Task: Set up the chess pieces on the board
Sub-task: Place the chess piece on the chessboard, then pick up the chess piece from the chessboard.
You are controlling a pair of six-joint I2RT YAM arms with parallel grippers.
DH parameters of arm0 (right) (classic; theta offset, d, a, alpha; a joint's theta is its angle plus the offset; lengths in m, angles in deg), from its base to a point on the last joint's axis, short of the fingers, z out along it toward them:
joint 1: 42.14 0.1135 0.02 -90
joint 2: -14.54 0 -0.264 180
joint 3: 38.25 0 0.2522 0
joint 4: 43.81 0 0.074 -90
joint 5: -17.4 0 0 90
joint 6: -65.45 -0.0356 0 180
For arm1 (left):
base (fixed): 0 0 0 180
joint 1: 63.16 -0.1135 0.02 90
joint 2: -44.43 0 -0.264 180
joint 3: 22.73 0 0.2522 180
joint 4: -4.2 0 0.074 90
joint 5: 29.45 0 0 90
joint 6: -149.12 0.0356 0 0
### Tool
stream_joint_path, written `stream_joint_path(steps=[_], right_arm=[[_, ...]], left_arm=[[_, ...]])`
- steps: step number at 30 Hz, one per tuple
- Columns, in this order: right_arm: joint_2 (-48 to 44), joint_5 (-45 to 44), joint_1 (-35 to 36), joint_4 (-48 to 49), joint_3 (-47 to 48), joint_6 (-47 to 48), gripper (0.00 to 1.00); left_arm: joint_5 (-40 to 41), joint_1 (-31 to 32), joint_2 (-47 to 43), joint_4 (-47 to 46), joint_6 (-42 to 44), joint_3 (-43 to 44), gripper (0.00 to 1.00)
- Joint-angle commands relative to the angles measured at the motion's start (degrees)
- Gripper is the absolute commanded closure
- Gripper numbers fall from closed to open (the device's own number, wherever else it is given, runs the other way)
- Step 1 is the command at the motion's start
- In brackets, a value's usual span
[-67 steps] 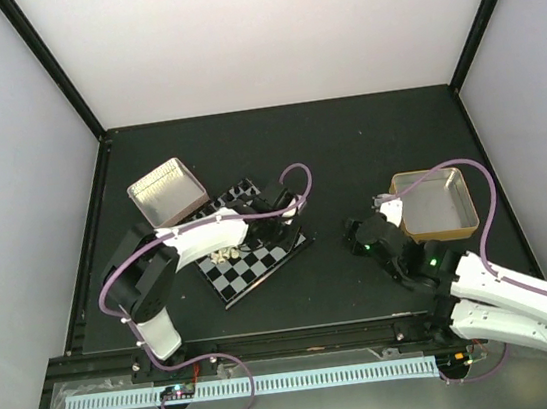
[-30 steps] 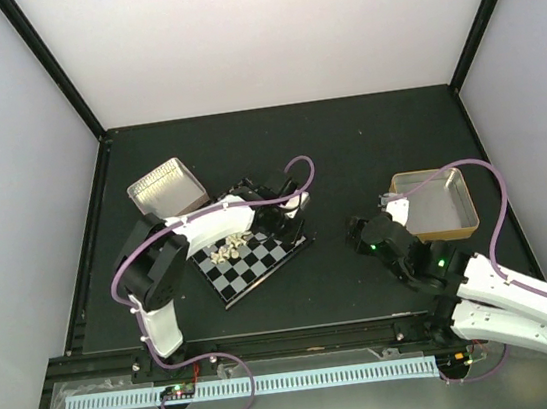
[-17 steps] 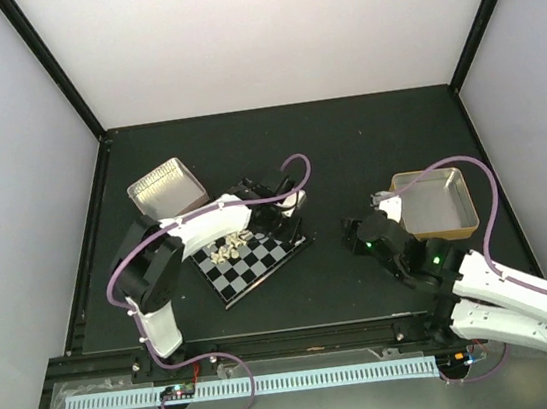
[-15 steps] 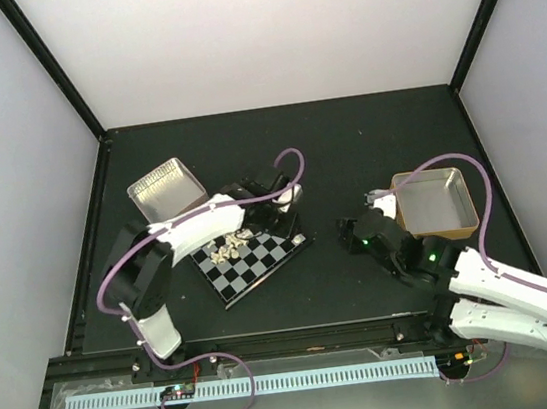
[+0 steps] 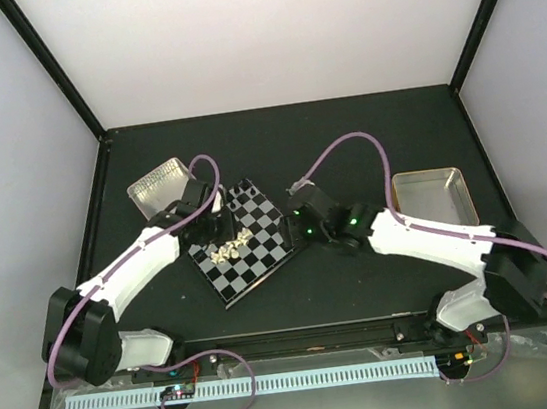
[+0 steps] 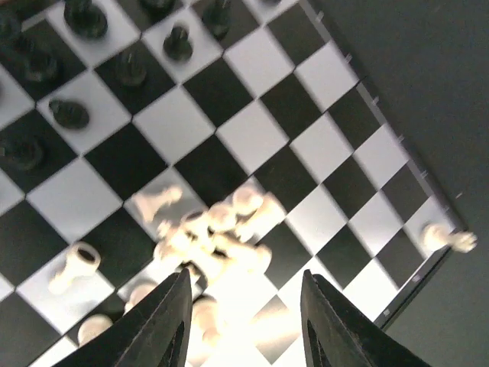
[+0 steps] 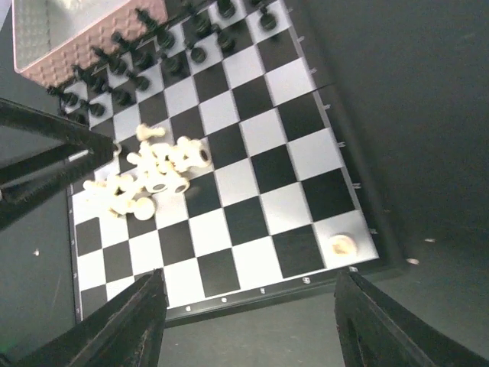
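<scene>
The board lies tilted at mid-left of the table. A pile of cream-white chess pieces lies tumbled on its near-left squares, and also shows in the left wrist view and the right wrist view. One white piece stands alone on a corner square, also seen in the left wrist view. Black pieces stand in rows along the far side. My left gripper hovers open and empty just over the pile. My right gripper is open and empty above the board's right edge.
A ridged metal tray sits just beyond the board's far-left corner and shows in the right wrist view. A second tray stands at the right. The left fingers reach in at the left of the right wrist view.
My left arm has swung round so its gripper now comes over the pile from the board's far left. My right gripper has moved left, from the right tray to the board's right edge.
</scene>
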Motion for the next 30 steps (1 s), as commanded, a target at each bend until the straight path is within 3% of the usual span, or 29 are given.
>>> stream_joint_path(steps=[1,6,12,19,26,30], right_arm=[[4.7,7.8,-0.1,2.4,3.3,1.1,0.39],[4.9,6.8,-0.1,3.5,2.0,-0.8,0.41],[3.2,4.4,-0.2,3.4,0.4,-1.2,0.42],[2.0,3.0,-0.2,3.3,-0.9,-1.6,0.43],[0.3,1.3,-0.2,3.5,-2.1,-2.1,0.45],[-1.5,-0.2,-0.2,3.4,-3.0,-2.6,0.46]], left_arm=[[1.2,-0.4,-2.2,2.6,-1.2,-2.4,0.59],[2.4,-0.4,0.4,4.3,-0.4,-4.2,0.59],[0.0,-0.4,3.9,3.1,0.5,-3.5,0.71],[-0.6,-0.4,6.8,3.6,0.5,-2.8,0.75],[-2.5,-0.3,7.0,4.2,1.2,-2.5,0.94],[-3.9,0.0,4.3,6.1,1.3,-2.2,0.96]])
